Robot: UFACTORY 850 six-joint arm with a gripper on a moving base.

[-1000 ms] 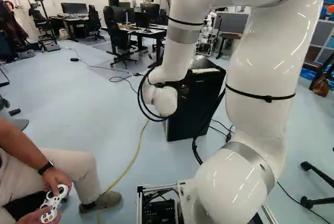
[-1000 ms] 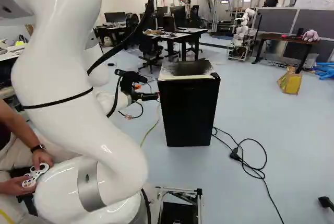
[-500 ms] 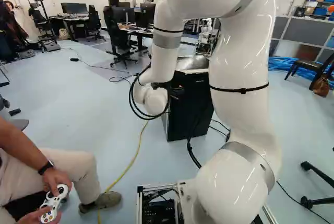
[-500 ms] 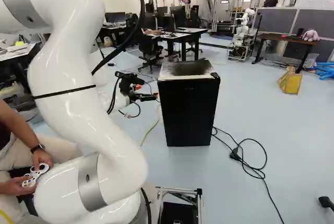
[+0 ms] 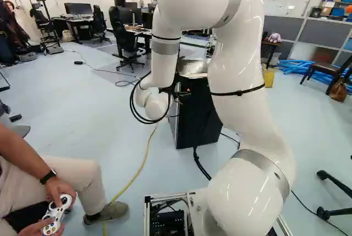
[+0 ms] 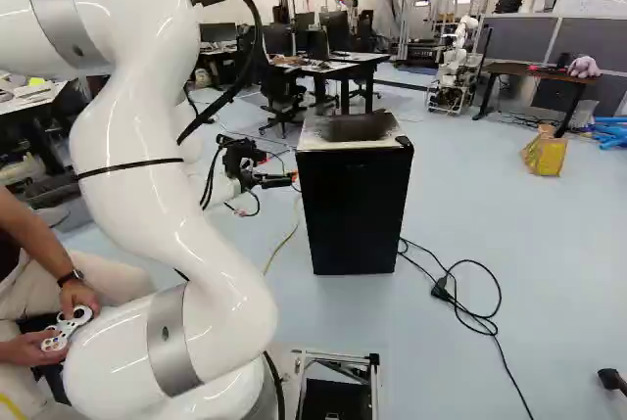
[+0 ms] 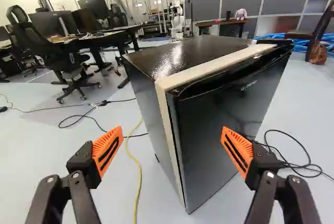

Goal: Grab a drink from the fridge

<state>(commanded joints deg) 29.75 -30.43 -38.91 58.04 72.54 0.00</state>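
Observation:
The small black fridge (image 6: 355,195) stands on the floor ahead of the arm with its door shut. In the right base view my gripper (image 6: 293,180) hangs at the fridge's side edge, near the upper part of the door. From the wrist view, the gripper (image 7: 171,139) has its orange-padded fingers wide apart with nothing held. Ahead of the fingers the fridge (image 7: 219,114) shows its side, pale door seam and door front at an angle. No drink is visible; the inside of the fridge is hidden.
Black cables (image 6: 460,293) lie on the floor beside the fridge, and a yellow cable (image 5: 144,162) runs along its other side. A seated person holding a controller (image 5: 58,214) is close beside the base. Desks, chairs and another robot (image 6: 453,68) stand farther back.
The arm's upper links have swung to the left in the left base view, while the gripper has shifted only slightly, moving a little back from the fridge. The base and fridge have not moved.

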